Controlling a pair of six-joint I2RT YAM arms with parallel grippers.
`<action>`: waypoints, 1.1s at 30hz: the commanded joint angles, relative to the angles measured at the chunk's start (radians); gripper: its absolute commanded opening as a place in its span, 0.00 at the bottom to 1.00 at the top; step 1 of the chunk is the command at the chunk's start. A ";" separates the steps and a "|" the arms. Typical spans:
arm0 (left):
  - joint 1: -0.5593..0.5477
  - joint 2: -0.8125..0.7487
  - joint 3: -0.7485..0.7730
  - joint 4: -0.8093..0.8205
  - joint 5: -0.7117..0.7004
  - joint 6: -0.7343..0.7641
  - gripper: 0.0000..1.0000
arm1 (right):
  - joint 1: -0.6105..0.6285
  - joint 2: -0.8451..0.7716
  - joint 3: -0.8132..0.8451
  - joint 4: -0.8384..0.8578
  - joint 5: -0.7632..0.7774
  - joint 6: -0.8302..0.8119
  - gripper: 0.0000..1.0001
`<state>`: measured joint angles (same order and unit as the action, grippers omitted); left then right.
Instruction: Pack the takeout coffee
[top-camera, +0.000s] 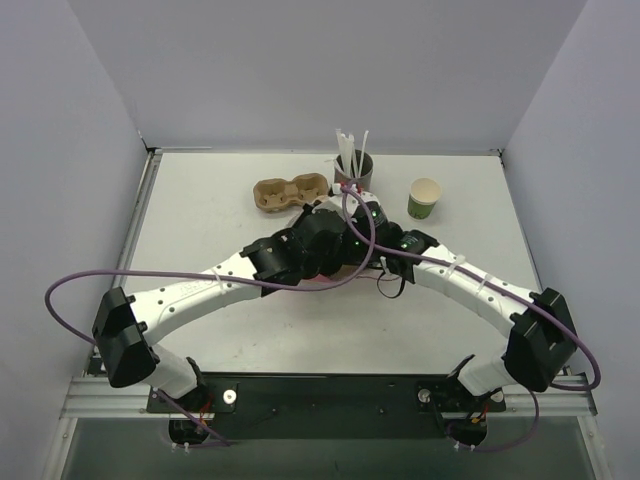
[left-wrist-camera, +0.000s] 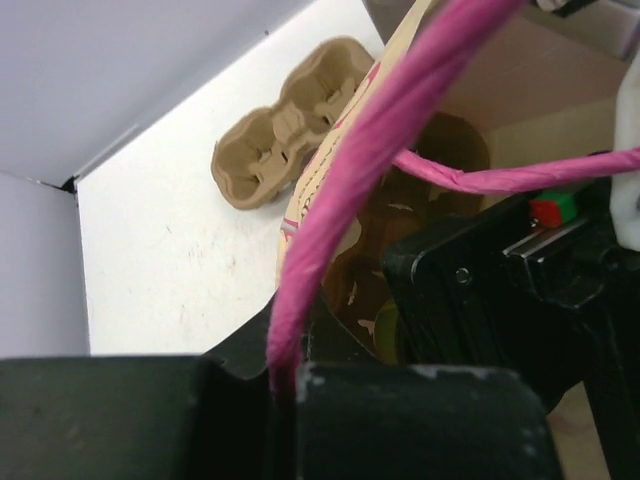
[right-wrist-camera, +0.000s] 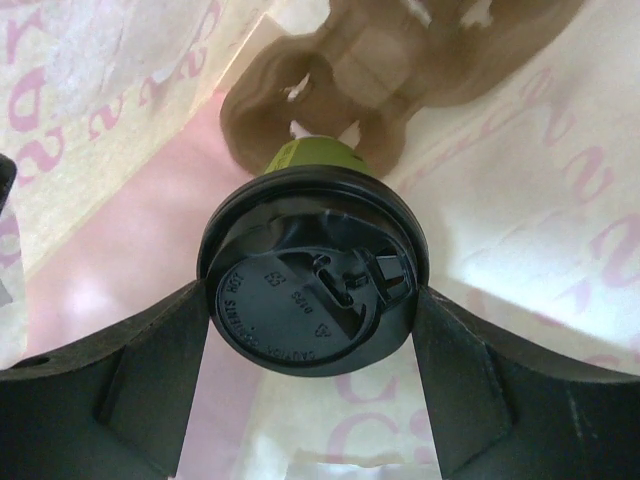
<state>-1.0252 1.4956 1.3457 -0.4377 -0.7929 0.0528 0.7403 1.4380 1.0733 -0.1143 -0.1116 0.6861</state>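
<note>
The takeout coffee (right-wrist-camera: 312, 155), a green cup under a black lid (right-wrist-camera: 300, 300), hangs inside a paper bag printed with pink letters (right-wrist-camera: 520, 200). My right gripper (right-wrist-camera: 312, 312) is shut on the lid's rim, one finger on each side. Below the cup, in the bag, lies a brown pulp carrier (right-wrist-camera: 370, 70); whether the cup touches it I cannot tell. My left gripper (left-wrist-camera: 285, 378) is shut on the bag's pink twisted handle (left-wrist-camera: 370, 150), beside the open bag mouth (left-wrist-camera: 440, 150). In the top view both wrists meet over the bag at mid-table and hide it.
A second pulp cup carrier (top-camera: 290, 193) lies on the table behind the arms. A grey cup of white straws (top-camera: 354, 168) stands behind them. A green cup with a cream inside (top-camera: 424, 198) stands to the right. Walls close the table's left, back and right.
</note>
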 joint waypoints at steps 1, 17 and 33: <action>-0.079 -0.054 -0.057 0.336 -0.097 0.177 0.00 | -0.012 -0.045 -0.024 0.057 0.061 0.079 0.54; -0.116 -0.150 -0.236 0.614 -0.103 0.049 0.00 | 0.001 -0.094 -0.219 0.326 0.271 0.174 0.52; -0.187 -0.297 -0.425 0.534 -0.068 -0.114 0.00 | 0.073 -0.076 -0.447 0.610 0.260 0.320 0.50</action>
<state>-1.1812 1.2728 0.9279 0.0902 -0.8825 0.0193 0.8021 1.3567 0.6716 0.4187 0.1078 0.9657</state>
